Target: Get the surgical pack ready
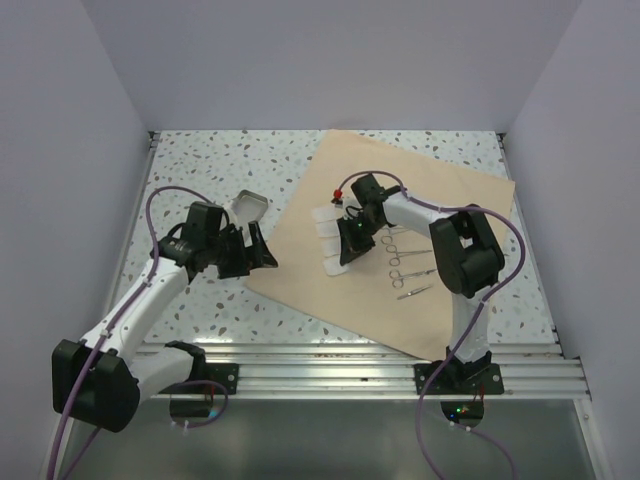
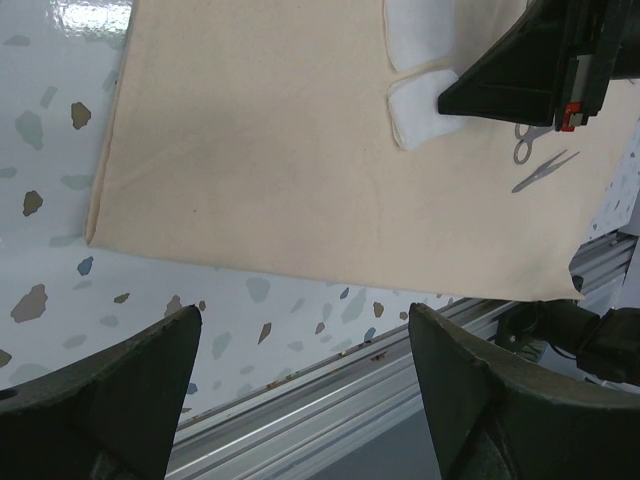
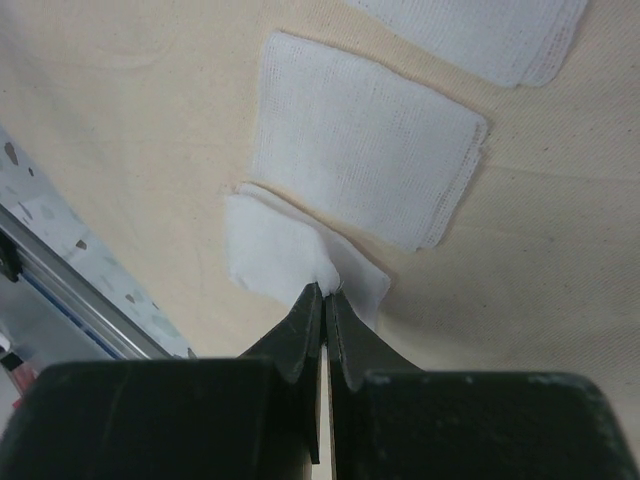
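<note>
The tan wrap sheet point(image 1: 440, 200) point(image 2: 270, 150) point(image 3: 120, 130) lies angled on the speckled table. White gauze squares point(image 1: 327, 225) sit in a column on its left part. My right gripper point(image 1: 348, 250) point(image 3: 326, 290) is shut, pinching the nearest gauze square point(image 3: 265, 250) point(image 2: 418, 115) at its edge, with two more gauze squares point(image 3: 360, 150) just beyond it. Thin steel instruments point(image 1: 405, 265) point(image 2: 540, 168) lie to the right of the gauze. The small silver tray point(image 1: 250, 206) sits off the sheet at the left. My left gripper point(image 1: 262, 255) point(image 2: 300, 320) hangs open and empty by the sheet's left corner.
Aluminium rails point(image 1: 350, 360) point(image 2: 330, 400) run along the near table edge. White walls close in the back and both sides. The right arm's elbow point(image 1: 465, 250) rises over the sheet beside the instruments.
</note>
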Robot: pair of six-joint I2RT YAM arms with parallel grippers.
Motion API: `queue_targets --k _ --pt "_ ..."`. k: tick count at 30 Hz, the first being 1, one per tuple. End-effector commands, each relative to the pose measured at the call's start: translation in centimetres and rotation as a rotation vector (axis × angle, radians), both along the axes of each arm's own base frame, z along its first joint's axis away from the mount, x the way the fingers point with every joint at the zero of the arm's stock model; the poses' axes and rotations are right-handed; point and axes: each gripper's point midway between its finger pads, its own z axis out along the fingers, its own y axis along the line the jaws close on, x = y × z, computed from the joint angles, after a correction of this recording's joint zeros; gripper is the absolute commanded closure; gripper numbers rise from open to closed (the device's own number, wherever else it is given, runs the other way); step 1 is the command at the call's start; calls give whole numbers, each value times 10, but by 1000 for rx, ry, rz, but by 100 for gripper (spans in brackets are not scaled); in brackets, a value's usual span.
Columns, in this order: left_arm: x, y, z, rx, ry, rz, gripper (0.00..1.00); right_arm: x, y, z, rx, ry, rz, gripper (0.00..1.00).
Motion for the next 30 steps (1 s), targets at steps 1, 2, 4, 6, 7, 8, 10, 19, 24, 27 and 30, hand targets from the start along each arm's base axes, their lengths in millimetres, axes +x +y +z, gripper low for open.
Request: queue_targets --k 1,2,4,6,7,8,10,19,24,27,30 --pt "13 -2 16 -16 -59 -3 12 12 1 8 -10 -47 11 100" --pt "14 -3 15 -17 -58 -4 12 11 0 7 -14 -42 9 100" --pt "14 -3 16 -18 -58 -5 12 10 -1 7 -18 -41 6 100" --pt "13 -3 14 -17 -54 -5 12 7 -4 10 -26 -41 -2 89" --pt "13 -3 14 -17 -53 -7 12 6 -4 16 -21 -50 -3 83" --pt "12 -2 13 -15 -50 -6 12 4 -5 20 -20 -52 -4 80" --pt "11 -2 12 -17 -45 -5 12 3 -9 27 -32 -55 -24 72" --pt "9 -5 10 -33 -38 -10 12 3 -18 30 -77 -70 -22 67" --pt "8 -4 12 -34 -42 -8 12 2 -16 18 -75 -44 -12 65" --pt "6 -4 11 -32 -41 -8 12 5 -14 13 -77 -41 -9 59" --pt "6 -3 12 -31 -42 -7 12 6 -11 11 -72 -33 -5 59"
